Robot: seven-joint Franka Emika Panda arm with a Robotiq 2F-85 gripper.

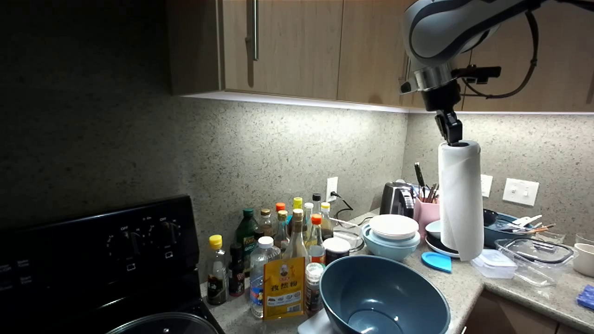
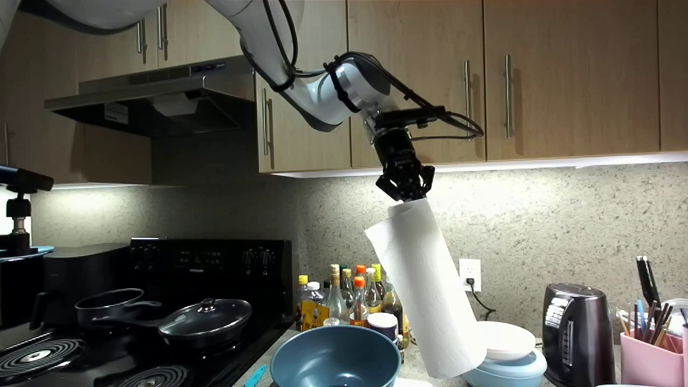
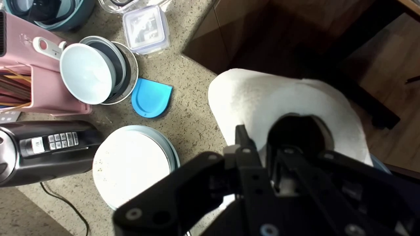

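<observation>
A white paper towel roll (image 1: 460,204) hangs in the air above the counter, its lower end free. My gripper (image 1: 454,138) is shut on the wall of the roll at its top end. In the wrist view one finger (image 3: 243,141) lies outside the paper, while the opposite finger reaches into the dark hollow core; both tips are partly hidden. The roll (image 2: 430,295) leans clearly off vertical in an exterior view, with a loose flap of paper at its upper side. Part of the roll (image 3: 242,91) fills the middle right of the wrist view.
A large blue bowl (image 1: 385,292) stands near several sauce bottles (image 1: 297,236). Stacked bowls under a white plate (image 1: 394,226), a kettle (image 2: 578,333), a pink utensil holder (image 2: 653,349) and a blue scoop (image 3: 151,98) occupy the counter. Cabinets (image 2: 414,80) hang above; the stove (image 2: 209,269) lies beside the counter.
</observation>
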